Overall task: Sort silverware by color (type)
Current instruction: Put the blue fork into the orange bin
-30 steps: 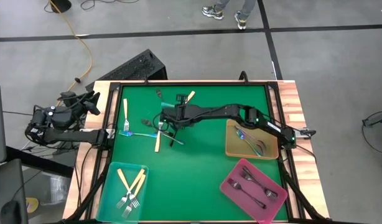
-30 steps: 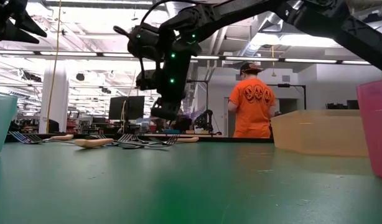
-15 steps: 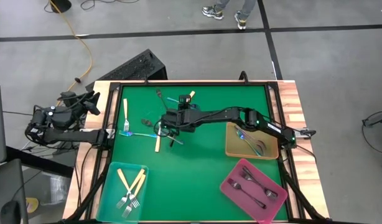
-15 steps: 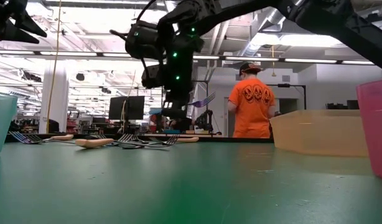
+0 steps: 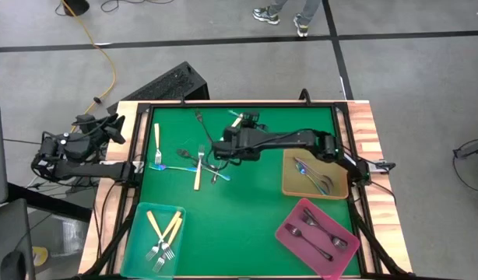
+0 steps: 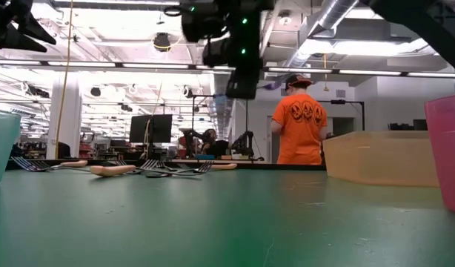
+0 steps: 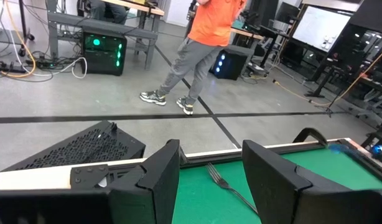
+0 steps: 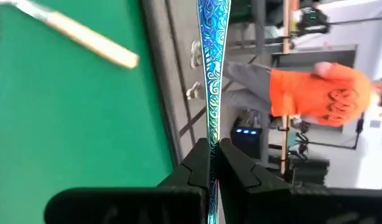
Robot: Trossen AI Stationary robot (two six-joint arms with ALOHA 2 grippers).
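Note:
My right gripper (image 5: 249, 127) hangs above the far middle of the green table, shut on an iridescent blue fork (image 8: 213, 74); in the low view the fork (image 6: 270, 86) sticks out high above the table. Loose silverware lies left of centre: cream-handled forks (image 5: 156, 136) (image 5: 198, 175), an iridescent fork (image 5: 169, 166) and dark forks (image 5: 184, 154) (image 5: 200, 118). Another cream handle (image 8: 85, 37) rests flat near the far edge. My left gripper (image 7: 209, 186) waits open off the table's left edge (image 5: 110, 128). My right gripper pinches the fork's patterned shaft (image 8: 211, 140) between its two fingers (image 8: 197, 165). The fork runs straight on ahead of the fingers, along them, toward the table's far edge. It is lifted clear of the table and slants partway downward.
A teal tray (image 5: 138, 233) at the near left holds cream forks. A tan tray (image 5: 289, 187) at the right holds iridescent forks, and a pink tray (image 5: 289, 233) at the near right holds dark ones. A person in an orange shirt (image 6: 300, 122) stands beyond the far edge.
My right gripper has risen from the heap of loose forks and swung toward the table's far edge and right, tipping up partway toward level. The iridescent fork has come up with it, lifted clear of the table.

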